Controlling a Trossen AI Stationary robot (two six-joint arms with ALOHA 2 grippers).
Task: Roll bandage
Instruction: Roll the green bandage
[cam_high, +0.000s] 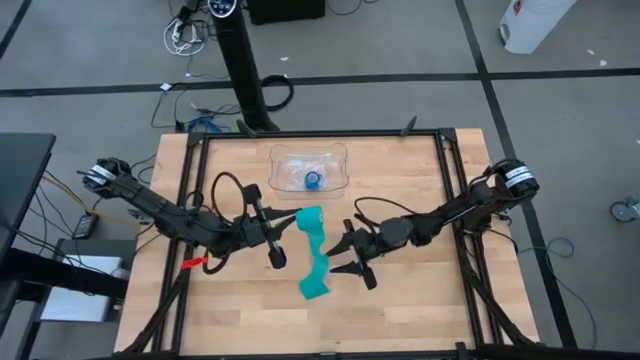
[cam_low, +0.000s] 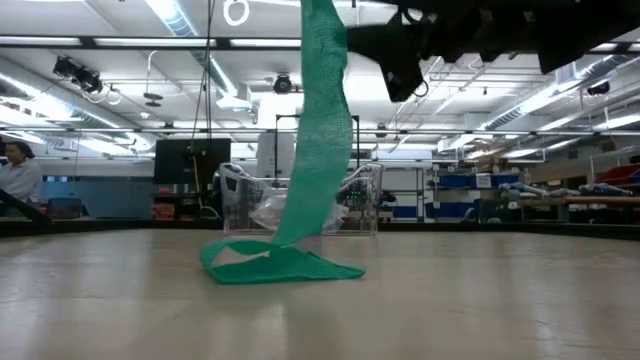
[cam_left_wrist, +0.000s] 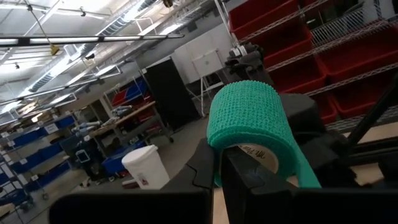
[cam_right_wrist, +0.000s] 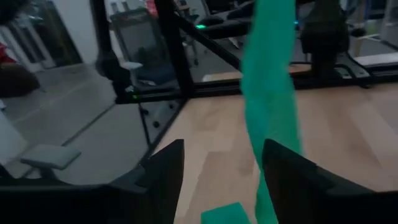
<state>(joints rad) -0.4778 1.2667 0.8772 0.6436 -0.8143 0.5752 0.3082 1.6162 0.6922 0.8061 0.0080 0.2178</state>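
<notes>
The teal-green bandage (cam_high: 316, 250) is partly rolled. Its rolled end (cam_left_wrist: 249, 121) is raised above the table in my left gripper (cam_high: 293, 221), which is shut on it. The loose strip (cam_low: 318, 140) hangs down from the roll, and its folded tail (cam_low: 280, 263) lies on the table. My right gripper (cam_high: 337, 257) is open just right of the hanging strip at mid-height. In the right wrist view the strip (cam_right_wrist: 268, 106) passes ahead of the open fingers (cam_right_wrist: 224, 180), nearer one finger. I cannot tell whether it touches. My left gripper holds the bandage's rolled end (cam_left_wrist: 239, 146), wound on a pale printed core (cam_left_wrist: 261, 158), between its two fingers (cam_left_wrist: 239, 177). The fingers come level from the table's left side. The roll is lifted clear of the table and the strip hangs slack below it.
A clear plastic tray (cam_high: 340, 160) with a small bright-blue roll (cam_high: 314, 180) stands at the table's far middle, also showing behind the strip in the low view (cam_low: 365, 200). Black frame rails (cam_high: 455, 190) run along the table's sides. A person (cam_low: 18, 170) sits far off in the room.
</notes>
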